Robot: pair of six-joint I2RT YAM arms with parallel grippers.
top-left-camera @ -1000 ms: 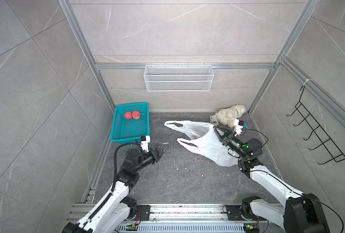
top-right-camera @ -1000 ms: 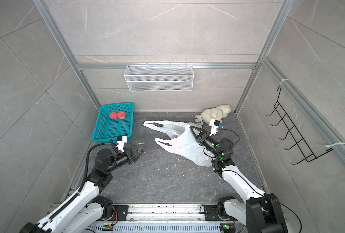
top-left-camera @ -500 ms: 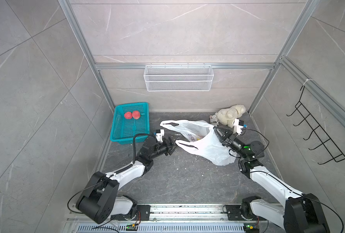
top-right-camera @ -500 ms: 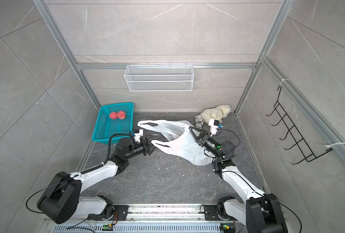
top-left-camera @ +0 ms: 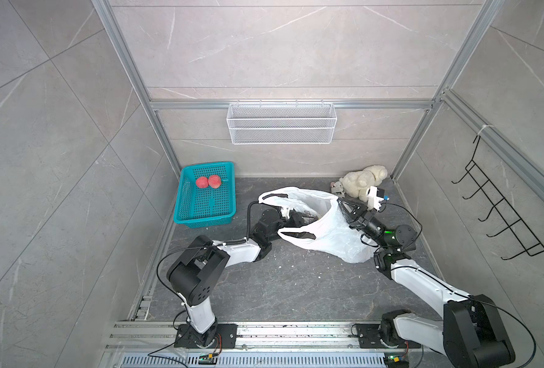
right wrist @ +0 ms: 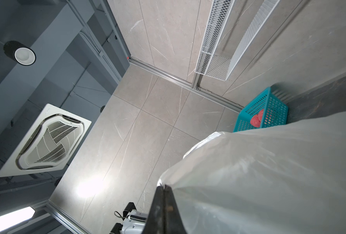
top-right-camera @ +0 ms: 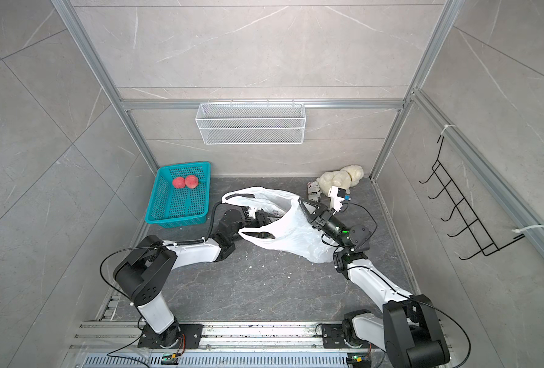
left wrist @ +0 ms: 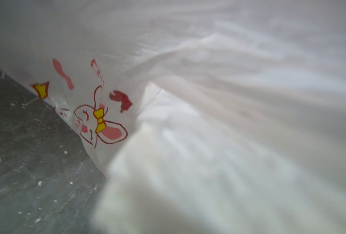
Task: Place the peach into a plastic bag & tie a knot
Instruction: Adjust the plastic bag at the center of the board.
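Plastic bag lies in the middle of the dark floor, its mouth gaping toward the left arm and its two loop handles spread loose; a bunny print shows on its film in the left wrist view; the right gripper is clenched on the bag's upper rim, holding that edge up off the floor, black fingers pressed together. The left gripper reaches between the handles into the mouth; whether it pinches film or stands released I cannot tell. Two peaches sit touching in the teal basket at the back left, well apart from the bag; a cream plush toy lies just behind the right gripper.
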